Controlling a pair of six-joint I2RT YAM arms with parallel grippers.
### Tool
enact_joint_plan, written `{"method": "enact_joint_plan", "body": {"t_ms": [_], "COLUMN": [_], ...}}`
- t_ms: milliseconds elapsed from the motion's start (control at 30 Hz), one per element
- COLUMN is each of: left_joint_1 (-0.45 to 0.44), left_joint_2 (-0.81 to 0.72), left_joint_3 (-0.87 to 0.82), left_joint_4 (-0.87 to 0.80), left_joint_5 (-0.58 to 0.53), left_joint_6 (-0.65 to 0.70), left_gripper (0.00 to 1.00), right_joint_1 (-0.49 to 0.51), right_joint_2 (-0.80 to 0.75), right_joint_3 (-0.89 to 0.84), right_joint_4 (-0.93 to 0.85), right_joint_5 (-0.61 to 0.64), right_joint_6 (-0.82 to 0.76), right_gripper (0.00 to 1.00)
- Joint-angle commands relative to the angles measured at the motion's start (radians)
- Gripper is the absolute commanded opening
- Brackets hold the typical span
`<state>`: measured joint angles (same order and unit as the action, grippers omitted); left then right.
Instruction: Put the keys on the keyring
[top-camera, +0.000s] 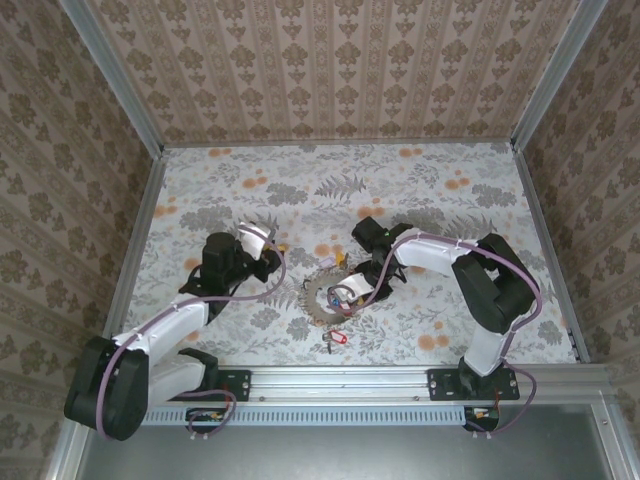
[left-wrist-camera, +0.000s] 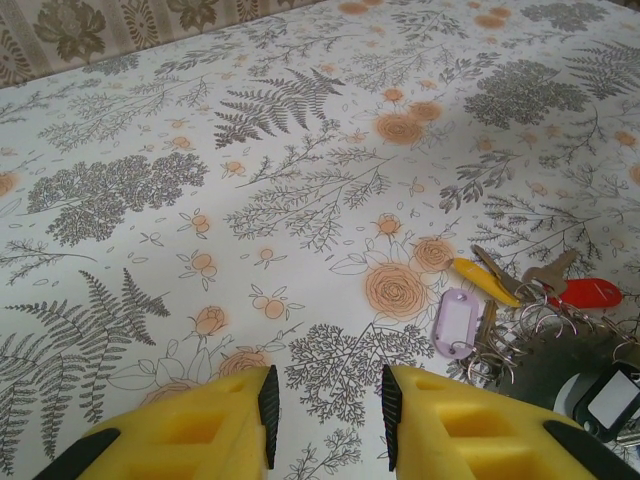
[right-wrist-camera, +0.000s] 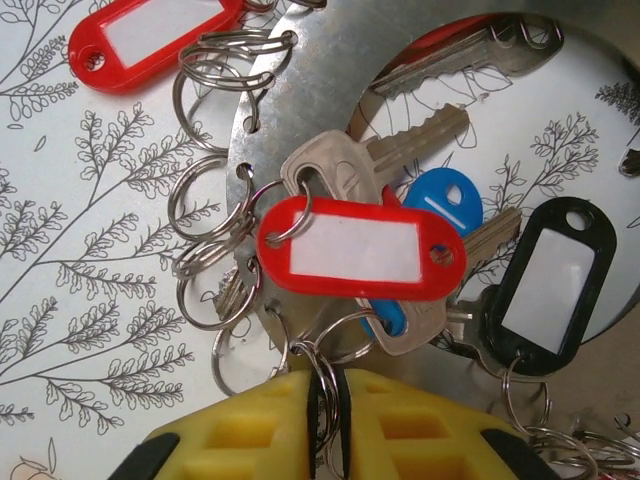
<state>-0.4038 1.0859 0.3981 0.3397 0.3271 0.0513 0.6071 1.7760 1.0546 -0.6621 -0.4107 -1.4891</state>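
Yellow fingers of our right gripper pinch a split ring (red-tagged key just beyond) at the rim of the keyring, mid-table; we should lift slowly, lest neighbouring rings snag. Our left gripper stands spread, empty.

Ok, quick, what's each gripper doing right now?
Left gripper: open, empty.
Right gripper: shut on a small silver metal split ring.

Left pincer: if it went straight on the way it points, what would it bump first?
Probably just the flowery tablecloth. The left pincer points at bare cloth, and the keys lie off to its right, beside that line, though depth is hard to judge.
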Motion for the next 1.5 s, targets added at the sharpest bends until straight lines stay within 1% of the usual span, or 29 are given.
{"method": "enact_joint_plan", "body": {"t_ms": [0, 133, 333, 500, 700, 733, 800, 900, 967, 1000, 1100, 1200, 1367, 1467], "left_joint_1": [0.01, 0.009, 0.008, 0.004, -0.046, -0.046, -0.083, -0.111, -0.123, -0.127, -0.146, -0.16, -0.167, -0.177], "left_joint_2": [-0.02, -0.02, -0.018, -0.021, -0.003, 0.004, 0.03, 0.072, 0.097, 0.112, 0.156, 0.204, 0.289, 0.328], "left_joint_3": [0.001, 0.002, 0.002, 0.014, 0.066, 0.076, 0.1, 0.135, 0.16, 0.174, 0.219, 0.268, 0.353, 0.393], "left_joint_4": [-0.013, -0.013, -0.008, -0.012, -0.022, -0.021, -0.019, -0.019, -0.01, -0.004, -0.007, -0.012, -0.005, -0.008], "left_joint_5": [-0.008, 0.003, 0.014, 0.049, 0.164, 0.181, 0.22, 0.276, 0.303, 0.309, 0.379, 0.419, 0.509, 0.576], "left_joint_6": [-0.021, -0.012, -0.006, 0.026, 0.188, 0.204, 0.232, 0.279, 0.295, 0.301, 0.34, 0.387, 0.422, 0.469], "left_gripper": [0.35, 0.35, 0.35, 0.35, 0.35, 0.35, 0.35, 0.35, 0.35, 0.35, 0.36, 0.36, 0.37, 0.37], "right_joint_1": [0.005, 0.005, 0.001, -0.016, -0.037, -0.042, -0.056, -0.073, -0.083, -0.089, -0.103, -0.113, -0.117, -0.12], "right_joint_2": [-0.002, -0.023, -0.064, -0.151, -0.249, -0.265, -0.307, -0.366, -0.378, -0.42, -0.458, -0.491, -0.542, -0.564], "right_joint_3": [-0.001, -0.024, -0.07, -0.15, -0.211, -0.223, -0.261, -0.312, -0.324, -0.326, -0.326, -0.305, -0.258, -0.214], "right_joint_4": [-0.02, -0.008, 0.037, 0.195, 0.288, 0.313, 0.387, 0.485, 0.511, 0.52, 0.562, 0.561, 0.515, 0.451], "right_joint_5": [0.001, -0.009, -0.026, -0.083, -0.114, -0.12, -0.133, -0.148, -0.161, -0.168, -0.191, -0.217, -0.241, -0.256], "right_joint_6": [0.008, 0.022, 0.059, 0.154, 0.216, 0.237, 0.284, 0.332, 0.353, 0.365, 0.422, 0.471, 0.489, 0.488], "right_gripper": [0.14, 0.1, 0.01, 0.0, 0.0, 0.0, 0.0, 0.0, 0.0, 0.0, 0.0, 0.0, 0.0, 0.0]}}
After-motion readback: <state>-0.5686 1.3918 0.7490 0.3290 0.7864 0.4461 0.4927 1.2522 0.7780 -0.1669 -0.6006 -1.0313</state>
